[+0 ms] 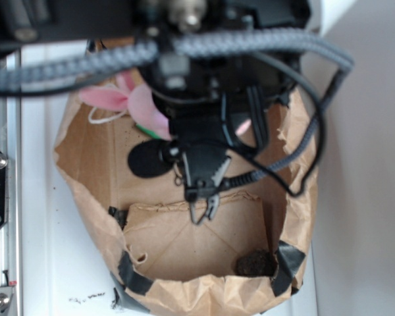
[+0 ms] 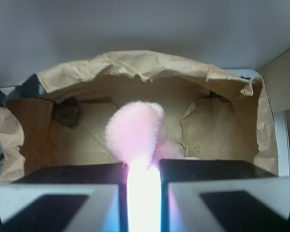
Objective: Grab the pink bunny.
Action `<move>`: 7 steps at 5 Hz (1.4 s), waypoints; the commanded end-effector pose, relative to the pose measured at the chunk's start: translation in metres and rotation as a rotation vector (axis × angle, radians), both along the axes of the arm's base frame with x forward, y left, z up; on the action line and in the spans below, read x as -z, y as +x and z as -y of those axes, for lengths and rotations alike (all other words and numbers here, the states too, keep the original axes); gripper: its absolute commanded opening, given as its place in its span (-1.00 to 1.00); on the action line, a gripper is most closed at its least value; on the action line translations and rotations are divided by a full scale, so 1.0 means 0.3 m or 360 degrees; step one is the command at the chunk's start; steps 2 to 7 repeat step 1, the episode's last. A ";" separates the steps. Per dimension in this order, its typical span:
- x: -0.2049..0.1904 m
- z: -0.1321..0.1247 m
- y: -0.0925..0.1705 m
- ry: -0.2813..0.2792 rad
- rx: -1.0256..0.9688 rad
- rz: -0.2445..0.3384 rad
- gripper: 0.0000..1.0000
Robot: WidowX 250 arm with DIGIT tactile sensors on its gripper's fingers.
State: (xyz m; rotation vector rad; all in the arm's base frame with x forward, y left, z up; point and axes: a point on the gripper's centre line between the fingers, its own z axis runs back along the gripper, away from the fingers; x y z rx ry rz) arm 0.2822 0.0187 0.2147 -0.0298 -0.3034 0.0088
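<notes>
Your gripper point(image 2: 144, 193) has its jaws drawn in tight on the pink bunny point(image 2: 135, 133), with fuzzy pink plush filling the narrow gap between the fingers point(image 2: 58, 205) in the wrist view. From the exterior camera, you see its ears and thin white loop point(image 1: 104, 118) sticking out near the far left rim of the brown paper bag point(image 1: 79, 158). A dark lump point(image 1: 255, 263) sits in the bag's near right corner.
</notes>
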 end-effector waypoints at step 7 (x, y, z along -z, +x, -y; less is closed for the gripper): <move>-0.052 -0.012 0.031 0.0017 0.0016 0.0054 -1.00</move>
